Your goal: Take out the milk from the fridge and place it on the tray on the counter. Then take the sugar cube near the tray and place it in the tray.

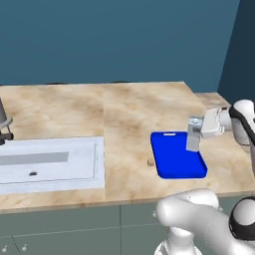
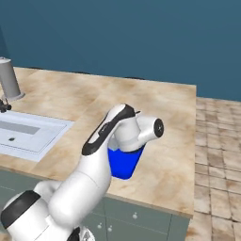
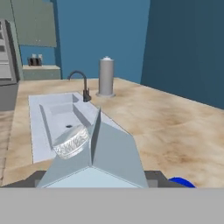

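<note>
A: Here, from left to right across the counter [image 1: 129,114]: the white sink [image 1: 50,162], the sugar cube [image 1: 150,162] lying just beside the near left edge of the blue tray [image 1: 174,167], and the gripper [image 1: 195,130] holding the milk [image 1: 193,140] upright over the tray's far right part.

B: Is the carton truly held?

A: It appears so. The jaws stand partly apart, closed on the carton's upper end from the right, and the hand view looks across the counter over its gabled top [image 3: 94,151].

B: And is its base on the tray?

A: I cannot tell; it looks very close to it or just touching.

B: So how should the placing be done?

A: In my judgement, lower it straight, keep it level, and let go only when the base sits flat inside the rim. Draw back sideways without brushing it, since a tall narrow carton could tip. Leave the tray's left part free for the cube.
</note>
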### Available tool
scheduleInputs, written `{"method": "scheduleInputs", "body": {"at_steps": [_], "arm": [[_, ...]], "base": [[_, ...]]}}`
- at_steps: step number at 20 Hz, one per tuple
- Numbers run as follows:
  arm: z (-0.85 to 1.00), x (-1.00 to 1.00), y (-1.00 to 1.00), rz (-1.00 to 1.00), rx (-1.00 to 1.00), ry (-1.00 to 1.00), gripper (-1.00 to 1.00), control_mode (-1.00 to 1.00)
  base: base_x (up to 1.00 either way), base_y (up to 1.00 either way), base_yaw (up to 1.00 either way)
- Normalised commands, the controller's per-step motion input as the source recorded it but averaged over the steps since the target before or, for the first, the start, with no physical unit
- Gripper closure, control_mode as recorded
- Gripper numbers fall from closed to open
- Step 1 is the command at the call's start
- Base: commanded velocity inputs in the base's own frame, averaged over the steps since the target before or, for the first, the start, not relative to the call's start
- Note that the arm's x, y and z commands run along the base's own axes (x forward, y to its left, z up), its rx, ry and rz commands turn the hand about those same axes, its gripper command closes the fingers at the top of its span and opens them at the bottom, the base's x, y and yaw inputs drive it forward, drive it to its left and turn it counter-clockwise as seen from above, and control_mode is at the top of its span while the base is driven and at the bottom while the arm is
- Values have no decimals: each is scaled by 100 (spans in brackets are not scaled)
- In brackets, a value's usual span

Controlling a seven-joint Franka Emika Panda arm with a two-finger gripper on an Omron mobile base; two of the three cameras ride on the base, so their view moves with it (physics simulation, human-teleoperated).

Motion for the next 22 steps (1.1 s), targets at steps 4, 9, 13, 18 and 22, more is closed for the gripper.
{"method": "scheduleInputs", "body": {"at_steps": [4,9,13,18,22], "arm": [[-14,38,-1,5,0,4,100,-100],[-38,37,-10,5,0,0,100,-100],[-35,35,-13,6,0,0,100,-100],[-43,27,-19,6,1,0,100,-100],[-39,27,-23,6,0,0,100,-100]], "base": [[0,0,0],[0,0,0],[0,0,0],[0,0,0],[0,0,0]]}}
